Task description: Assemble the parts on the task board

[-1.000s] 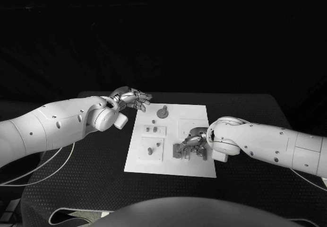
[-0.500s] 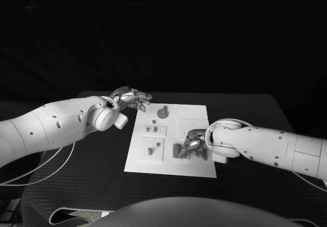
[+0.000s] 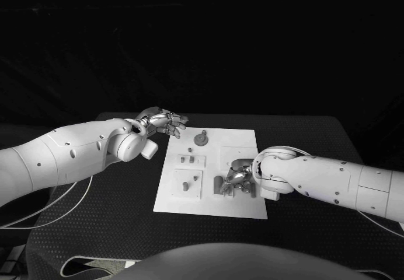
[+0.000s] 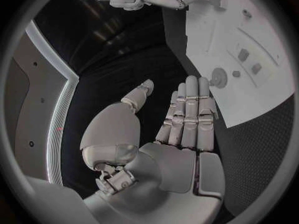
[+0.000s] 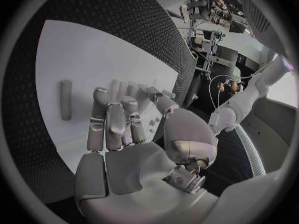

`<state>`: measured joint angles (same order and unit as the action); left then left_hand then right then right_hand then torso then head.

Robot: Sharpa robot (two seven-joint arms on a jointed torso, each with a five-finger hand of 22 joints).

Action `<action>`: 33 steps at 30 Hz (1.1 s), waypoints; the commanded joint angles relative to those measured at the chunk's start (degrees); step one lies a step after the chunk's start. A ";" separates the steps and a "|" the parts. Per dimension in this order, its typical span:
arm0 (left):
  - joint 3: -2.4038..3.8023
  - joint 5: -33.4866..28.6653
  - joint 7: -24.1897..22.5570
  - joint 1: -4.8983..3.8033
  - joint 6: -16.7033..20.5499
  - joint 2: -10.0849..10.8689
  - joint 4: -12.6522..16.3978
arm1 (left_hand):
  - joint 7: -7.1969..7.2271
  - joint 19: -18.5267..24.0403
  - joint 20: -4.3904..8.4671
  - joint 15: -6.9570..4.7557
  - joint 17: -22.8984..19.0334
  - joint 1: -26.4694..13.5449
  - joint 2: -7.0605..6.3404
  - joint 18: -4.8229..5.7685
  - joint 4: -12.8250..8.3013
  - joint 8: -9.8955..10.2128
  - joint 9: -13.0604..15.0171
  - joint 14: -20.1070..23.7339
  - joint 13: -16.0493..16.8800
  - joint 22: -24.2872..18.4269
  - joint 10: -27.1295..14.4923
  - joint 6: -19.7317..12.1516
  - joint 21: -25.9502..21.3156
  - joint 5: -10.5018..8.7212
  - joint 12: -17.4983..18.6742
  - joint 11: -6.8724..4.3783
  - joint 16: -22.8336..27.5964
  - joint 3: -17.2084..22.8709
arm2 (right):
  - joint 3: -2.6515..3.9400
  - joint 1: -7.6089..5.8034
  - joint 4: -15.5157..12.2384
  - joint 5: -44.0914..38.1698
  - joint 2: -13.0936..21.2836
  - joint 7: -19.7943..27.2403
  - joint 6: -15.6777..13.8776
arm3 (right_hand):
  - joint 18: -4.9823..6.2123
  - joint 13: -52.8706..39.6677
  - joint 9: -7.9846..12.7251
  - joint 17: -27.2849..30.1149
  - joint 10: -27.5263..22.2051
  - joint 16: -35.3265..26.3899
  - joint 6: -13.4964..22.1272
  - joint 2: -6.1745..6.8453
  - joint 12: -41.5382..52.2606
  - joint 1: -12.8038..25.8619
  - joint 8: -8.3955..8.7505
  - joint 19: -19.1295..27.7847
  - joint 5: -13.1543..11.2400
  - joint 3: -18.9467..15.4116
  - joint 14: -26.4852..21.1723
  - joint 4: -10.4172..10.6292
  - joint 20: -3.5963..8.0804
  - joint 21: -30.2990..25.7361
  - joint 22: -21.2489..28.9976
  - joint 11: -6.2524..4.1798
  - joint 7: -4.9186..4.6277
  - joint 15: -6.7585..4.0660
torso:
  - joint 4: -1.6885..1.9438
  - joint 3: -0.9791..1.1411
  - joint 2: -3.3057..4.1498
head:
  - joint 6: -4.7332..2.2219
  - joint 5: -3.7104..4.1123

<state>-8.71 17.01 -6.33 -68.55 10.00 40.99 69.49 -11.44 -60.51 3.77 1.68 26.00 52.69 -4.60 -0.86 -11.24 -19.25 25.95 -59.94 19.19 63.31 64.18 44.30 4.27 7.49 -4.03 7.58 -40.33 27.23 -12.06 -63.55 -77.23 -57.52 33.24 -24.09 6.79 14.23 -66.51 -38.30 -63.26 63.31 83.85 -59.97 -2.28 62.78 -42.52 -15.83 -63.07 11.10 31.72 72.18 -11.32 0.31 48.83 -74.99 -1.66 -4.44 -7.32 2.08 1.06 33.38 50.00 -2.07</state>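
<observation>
Black table: carries the white task board at its middle
Right hand: low over the board's near right part, fingers bent down; whether it holds anything I cannot tell
Left hand: at the board's far left corner, fingers straight and together, holding nothing
Parts: round piece at the far edge, upright peg near left
</observation>
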 commanded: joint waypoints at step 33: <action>0.03 -0.31 0.08 -0.03 -1.13 -0.31 -0.17 | -0.30 0.44 0.06 0.16 0.58 -0.47 0.67 -0.39 -0.27 -0.37 -0.20 -0.07 0.12 -0.02 -0.27 -0.29 -0.25 -1.66 0.05 -0.01 0.64 0.22 | 0.06 0.24 1.07 0.43 -0.40 -0.68 0.00 | 0.77 0.37 -0.12 0.92 0.78 0.62 -0.93 7.13 0.31 -1.13 -0.09 -0.74 -0.23 0.35 0.40 -2.93 0.23 -0.08 -0.82 -0.02 -0.14 -0.05 | -0.01 0.02 -0.01 | 0.00 0.28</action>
<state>-8.72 17.00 -5.96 -68.55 9.71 40.80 69.24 -11.44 -60.51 3.77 1.69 26.50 52.47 -4.38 -0.86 -11.24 -19.25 25.82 -59.94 19.25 63.31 64.19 44.30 4.27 5.97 -4.03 7.56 -39.88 27.23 -12.01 -63.37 -76.17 -56.85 32.92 -24.68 7.10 14.22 -66.20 -38.35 -62.36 63.80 84.27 -60.44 4.39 62.77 -43.61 -16.13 -63.27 11.10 32.11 72.81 -14.61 0.50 48.82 -74.99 -1.75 -4.51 -7.13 2.06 1.08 33.35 50.00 -1.81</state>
